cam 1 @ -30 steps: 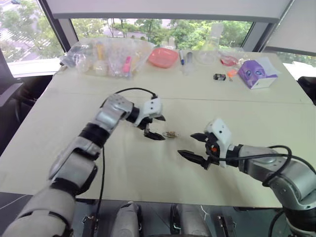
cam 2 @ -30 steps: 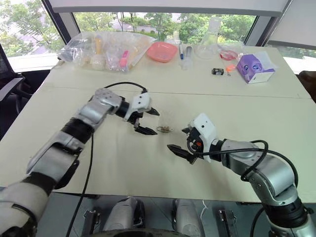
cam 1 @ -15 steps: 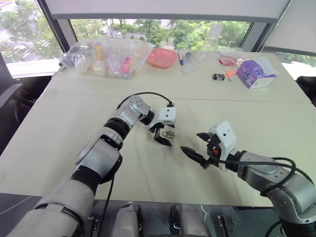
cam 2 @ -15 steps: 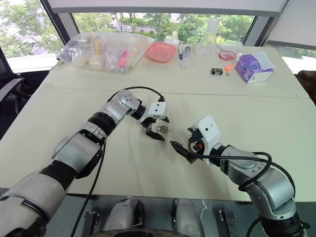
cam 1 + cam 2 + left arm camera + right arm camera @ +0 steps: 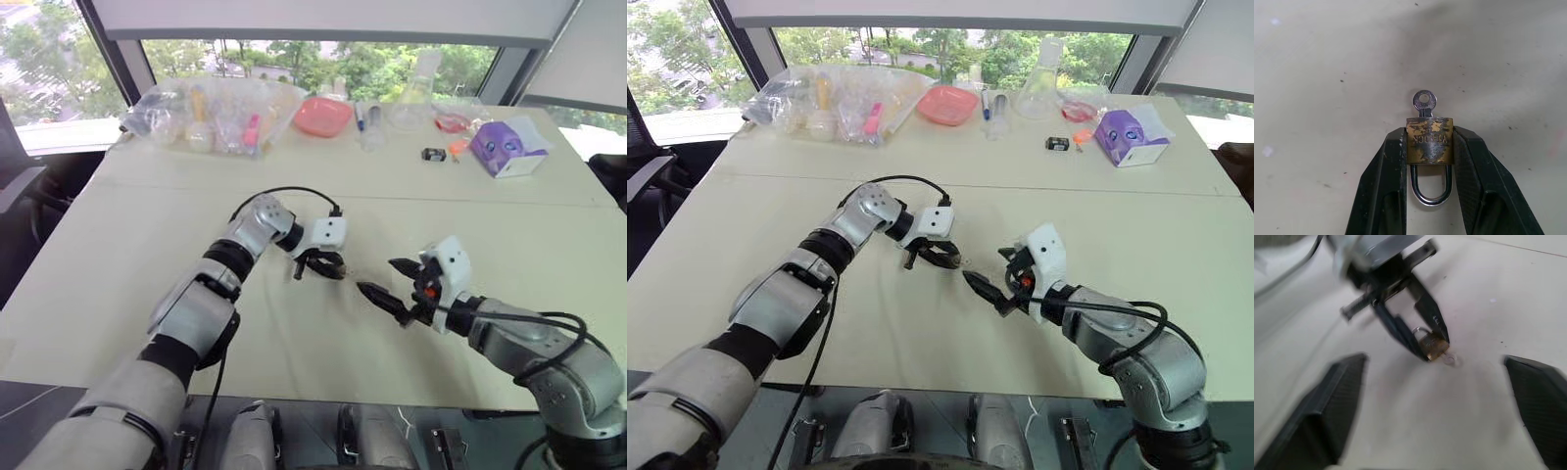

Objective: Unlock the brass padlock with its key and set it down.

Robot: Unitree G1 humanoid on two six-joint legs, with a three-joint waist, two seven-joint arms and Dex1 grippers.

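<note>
Bare tabletop [image 5: 294, 343] fills the frame's centre and foreground; the clutter, including a plastic bag [image 5: 216, 113] and purple box [image 5: 507, 145], lines the top edge.

Bright daylight pours in from the windows [image 5: 294, 59] behind the table [image 5: 490, 215], which looks evenly lit with soft shadows. Left wrist view is crisp, right wrist view pretty smeary (motion blur, fingers [image 5: 1322, 416] especially)

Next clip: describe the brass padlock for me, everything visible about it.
The small yellow-brass padlock is a worn, tarnished block with stamped lettering on its face. Its silvery U-shaped shackle looks closed, and a silvery round-headed key sticks out of the opposite end. It lies low over the pale table, pinched on both sides by the left tool's black fingers.
</note>
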